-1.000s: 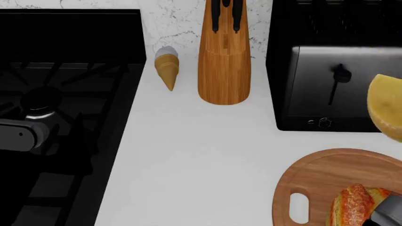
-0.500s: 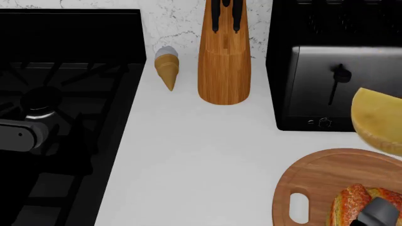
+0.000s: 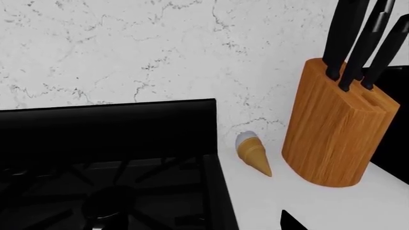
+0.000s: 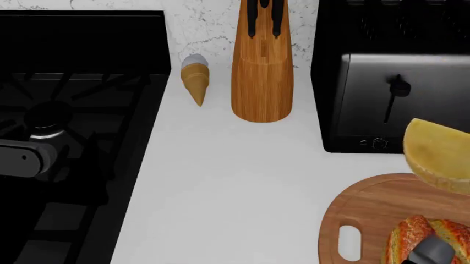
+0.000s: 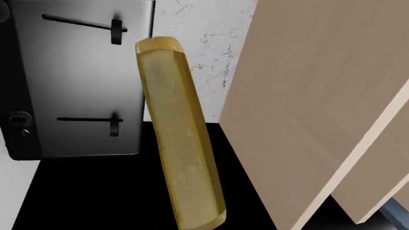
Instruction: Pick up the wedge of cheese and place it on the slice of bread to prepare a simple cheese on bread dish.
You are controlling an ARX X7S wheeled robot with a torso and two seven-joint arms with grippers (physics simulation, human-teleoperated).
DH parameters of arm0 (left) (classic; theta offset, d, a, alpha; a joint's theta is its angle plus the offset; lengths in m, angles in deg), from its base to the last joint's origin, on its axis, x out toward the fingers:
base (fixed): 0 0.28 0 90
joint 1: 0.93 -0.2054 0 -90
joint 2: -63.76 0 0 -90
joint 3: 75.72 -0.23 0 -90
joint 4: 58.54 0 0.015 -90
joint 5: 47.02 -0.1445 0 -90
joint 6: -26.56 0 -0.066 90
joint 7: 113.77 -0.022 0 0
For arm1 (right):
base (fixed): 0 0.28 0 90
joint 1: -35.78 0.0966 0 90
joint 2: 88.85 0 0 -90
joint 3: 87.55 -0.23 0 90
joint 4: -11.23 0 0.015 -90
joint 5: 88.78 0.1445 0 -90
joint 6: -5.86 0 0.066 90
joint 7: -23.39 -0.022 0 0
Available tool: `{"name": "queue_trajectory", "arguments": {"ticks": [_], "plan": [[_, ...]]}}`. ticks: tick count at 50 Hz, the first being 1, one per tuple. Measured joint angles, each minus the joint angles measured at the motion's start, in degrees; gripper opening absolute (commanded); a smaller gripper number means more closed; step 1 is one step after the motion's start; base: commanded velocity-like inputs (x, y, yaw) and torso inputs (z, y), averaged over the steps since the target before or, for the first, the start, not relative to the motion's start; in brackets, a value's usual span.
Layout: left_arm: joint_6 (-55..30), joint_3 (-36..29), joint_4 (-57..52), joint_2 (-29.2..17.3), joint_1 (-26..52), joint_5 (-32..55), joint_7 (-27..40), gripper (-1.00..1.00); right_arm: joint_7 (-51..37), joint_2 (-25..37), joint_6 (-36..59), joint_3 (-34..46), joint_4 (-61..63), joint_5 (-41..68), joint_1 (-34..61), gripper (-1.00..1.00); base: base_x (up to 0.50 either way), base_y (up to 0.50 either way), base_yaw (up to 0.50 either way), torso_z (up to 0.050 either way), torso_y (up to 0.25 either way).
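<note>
The wedge of cheese (image 4: 441,157), pale yellow, hangs in the air at the head view's right edge, in front of the toaster and above the far rim of the round board. In the right wrist view the cheese (image 5: 179,134) stands edge-on close to the camera; the right gripper holds it, but its fingers do not show. The slice of bread (image 4: 415,239), orange-brown, lies on the board at the lower right. A grey part of the right arm (image 4: 430,253) covers some of it. My left arm (image 4: 26,157) rests over the stove, far from both; one dark fingertip (image 3: 290,223) shows.
A round wooden board (image 4: 367,214) with a handle hole sits at the lower right. A black toaster (image 4: 382,104) stands behind it, a wooden knife block (image 4: 261,71) at the back middle, and a small tan cone (image 4: 195,80) beside the black stove (image 4: 74,137).
The cheese has moved left and down in the head view, closer over the board. The grey arm part over the bread has shifted left. The left arm has not moved.
</note>
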Motion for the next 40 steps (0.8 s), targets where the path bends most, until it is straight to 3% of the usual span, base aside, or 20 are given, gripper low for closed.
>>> {"name": "queue_trajectory", "arguments": {"ticks": [40], "plan": [[0.09, -0.66, 0.3, -0.44, 0.38, 0.6, 0.43, 1.0, -4.43, 1.64, 0.79, -2.12, -0.4, 2.05, -10.18, -1.0, 0.0, 0.0, 0.0, 0.0, 0.0]]}}
